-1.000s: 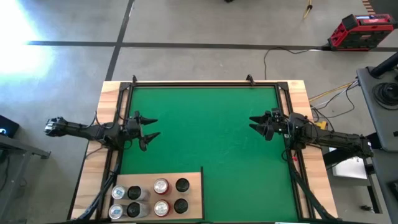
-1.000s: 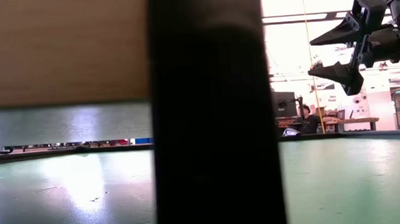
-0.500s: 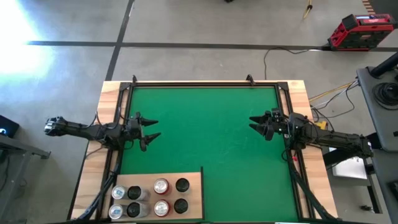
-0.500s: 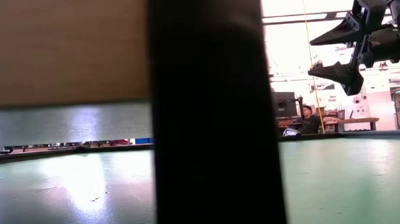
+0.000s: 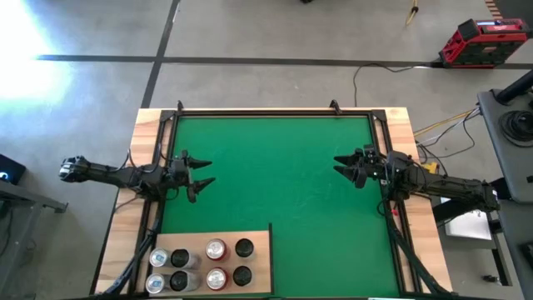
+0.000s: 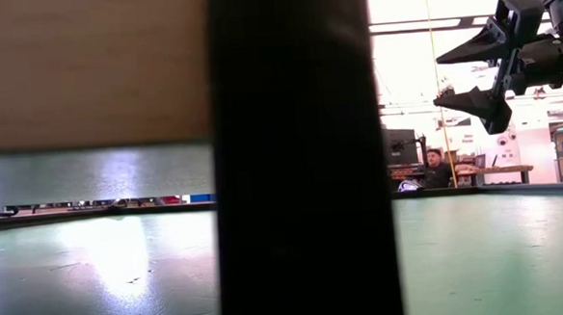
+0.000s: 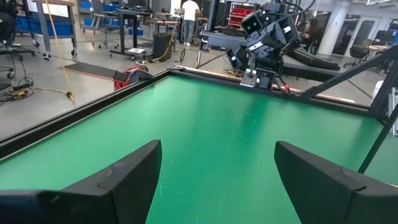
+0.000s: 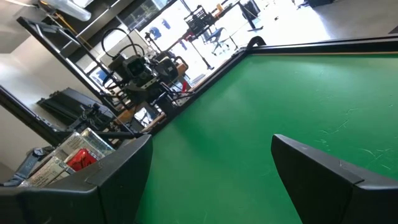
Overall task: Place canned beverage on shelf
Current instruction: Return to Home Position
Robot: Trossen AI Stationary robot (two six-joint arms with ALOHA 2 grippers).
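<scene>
green mat [image 5: 275, 158] fills the table, and all the interest sits in the near left corner. shelf [image 5: 260, 265] lies flat there, long side running across the table, with cans [image 5: 216, 249] standing on it in two neat rows. left gripper [image 5: 200, 173] hangs over its own edge of the mat, fingers spread wide, nothing between them. right gripper [image 5: 340, 165] mirrors it on the opposite side, also gaping and empty. key relation: the shelf lies toward the near edge from the left gripper, near it, while the right one is well apart across the mat. stocking looks done to me, so i'd judge not even a pull-back to rest is left.
</scene>
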